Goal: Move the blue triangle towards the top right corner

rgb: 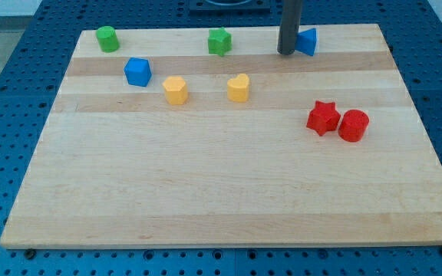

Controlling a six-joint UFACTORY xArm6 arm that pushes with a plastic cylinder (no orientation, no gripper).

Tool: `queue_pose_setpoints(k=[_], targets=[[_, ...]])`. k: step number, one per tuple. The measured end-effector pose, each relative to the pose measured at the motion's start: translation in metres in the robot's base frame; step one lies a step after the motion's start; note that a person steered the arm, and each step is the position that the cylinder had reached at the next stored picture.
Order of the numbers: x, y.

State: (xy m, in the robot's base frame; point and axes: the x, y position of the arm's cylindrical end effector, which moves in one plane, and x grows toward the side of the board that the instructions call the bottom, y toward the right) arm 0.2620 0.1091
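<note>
- my tip [286,52] touches blue triangle [307,41], on its left
- no pincer on this rig, state can't tell
- risk: triangle slips off counter [206,192] top edge if push angles upward

You can count eight blocks: two green [107,38] [219,41], two blue [137,71] [308,41], two yellow [175,90] [239,88] and two red [323,117] [353,125]. You see one counter [229,192] and one dark rod [289,27].
</note>
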Motion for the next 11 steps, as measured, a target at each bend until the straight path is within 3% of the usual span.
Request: queue_pose_setpoints(k=[3, 5, 6, 11], targets=[[0.0, 0.061], [-0.006, -0.011], [-0.016, -0.009], [-0.03, 0.065]])
